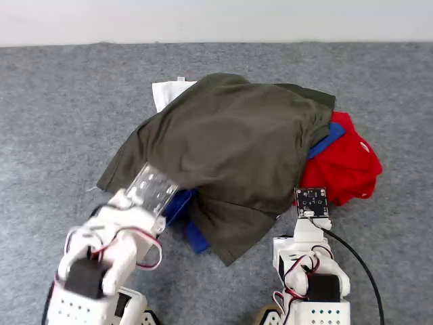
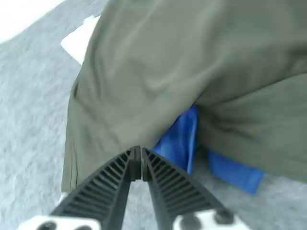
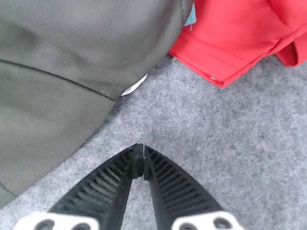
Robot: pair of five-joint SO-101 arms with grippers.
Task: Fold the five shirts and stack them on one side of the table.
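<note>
The shirts lie in one heap at the middle of the grey worktop (image 1: 61,108), unfolded. An olive shirt (image 1: 230,142) covers most of the heap. Its long axis runs across the worktop on a slant, the left end nearer the arms and the right end farther off, and one loose corner points toward the gap between the two arms. A blue shirt (image 1: 181,203) shows from under the olive shirt's near-left edge and again as a narrow strip at the right, between the olive cloth and a bunched red shirt (image 1: 345,162) on the heap's right side. A corner of a white shirt (image 1: 166,93) sticks out at the far left. The left gripper (image 1: 162,187) sits at the olive shirt's near-left hem. In the left wrist view its jaws are together, tips against the olive cloth; whether any cloth is pinched between them cannot be told. The right gripper (image 3: 142,152) hangs over bare worktop just beside the olive hem and near the red shirt's edge, its jaws together on nothing.
</note>
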